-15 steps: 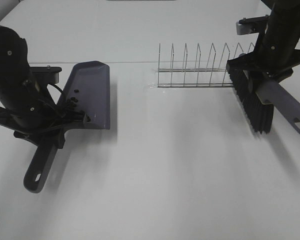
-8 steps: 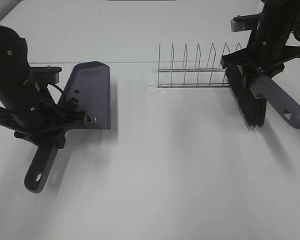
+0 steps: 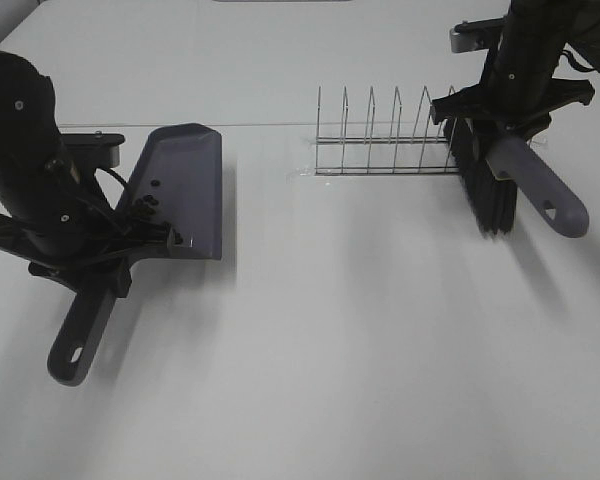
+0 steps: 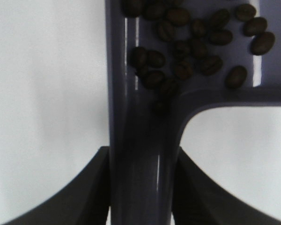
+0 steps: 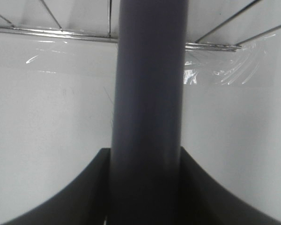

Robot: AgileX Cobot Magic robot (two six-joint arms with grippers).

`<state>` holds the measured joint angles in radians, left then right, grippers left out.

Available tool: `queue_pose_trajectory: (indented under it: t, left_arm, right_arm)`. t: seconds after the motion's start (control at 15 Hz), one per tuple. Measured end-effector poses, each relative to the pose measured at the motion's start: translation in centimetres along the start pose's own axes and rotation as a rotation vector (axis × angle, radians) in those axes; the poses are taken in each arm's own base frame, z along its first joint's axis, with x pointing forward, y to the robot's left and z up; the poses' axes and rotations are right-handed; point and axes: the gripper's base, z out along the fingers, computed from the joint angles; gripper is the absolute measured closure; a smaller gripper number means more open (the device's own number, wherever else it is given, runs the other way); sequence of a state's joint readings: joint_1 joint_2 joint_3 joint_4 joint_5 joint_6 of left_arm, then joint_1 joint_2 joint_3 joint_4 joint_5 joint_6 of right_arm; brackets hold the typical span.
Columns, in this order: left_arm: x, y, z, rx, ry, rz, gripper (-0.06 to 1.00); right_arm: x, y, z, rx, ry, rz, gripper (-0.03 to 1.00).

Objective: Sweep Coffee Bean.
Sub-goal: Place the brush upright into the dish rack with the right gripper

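The purple-grey dustpan (image 3: 185, 180) sits on the left of the white table, and my left gripper (image 3: 118, 268) is shut on its handle (image 4: 140, 173). Several dark coffee beans (image 4: 192, 42) lie inside the pan, piled near the handle end (image 3: 148, 203). On the right, my right gripper (image 3: 507, 118) is shut on the brush's grey handle (image 5: 150, 93), which sticks out toward the front right (image 3: 542, 193). The black bristles (image 3: 487, 190) hang down just off the right end of the wire rack (image 3: 385, 145). No beans show on the table.
The wire rack, a metal dish rack with upright prongs, stands at the back centre; its bottom rail (image 5: 56, 33) runs close behind the brush handle. Clear tape (image 5: 234, 72) glints beside it. A seam (image 3: 270, 124) crosses the table behind the dustpan.
The right arm carried the brush back and leftward, up against the rack's right end, and the brush turned to lie less slanted. The left arm and dustpan stayed still.
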<state>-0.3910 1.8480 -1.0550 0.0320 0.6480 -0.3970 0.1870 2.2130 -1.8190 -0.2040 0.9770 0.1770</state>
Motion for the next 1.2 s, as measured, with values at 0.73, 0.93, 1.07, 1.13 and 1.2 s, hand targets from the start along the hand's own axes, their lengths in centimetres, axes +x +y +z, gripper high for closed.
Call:
queue_pose_trajectory:
  t: [0.73,0.93,1.07,1.13,1.2]
  left_arm:
    - [0.0,0.0,0.0,0.001,0.0,0.007,0.59]
    - [0.0,0.0,0.0,0.002,0.001,0.006,0.59]
    - [0.0,0.0,0.0,0.002,0.001,0.008,0.59]
    - [0.0,0.0,0.0,0.002,0.001,0.01,0.59]
    - [0.0,0.0,0.0,0.004,0.002,0.009,0.59]
  right_arm:
    - [-2.3,-0.6,1.9,-0.021,-0.016,0.049,0.59]
    - [-2.5,-0.7,1.8,-0.017,-0.033,0.056,0.48]
    - [-2.6,-1.0,1.7,-0.013,-0.043,0.058,0.25]
    - [-2.6,-1.1,1.6,-0.012,-0.044,0.058,0.2]
    - [-2.6,-1.4,0.3,-0.009,-0.044,0.063,0.18]
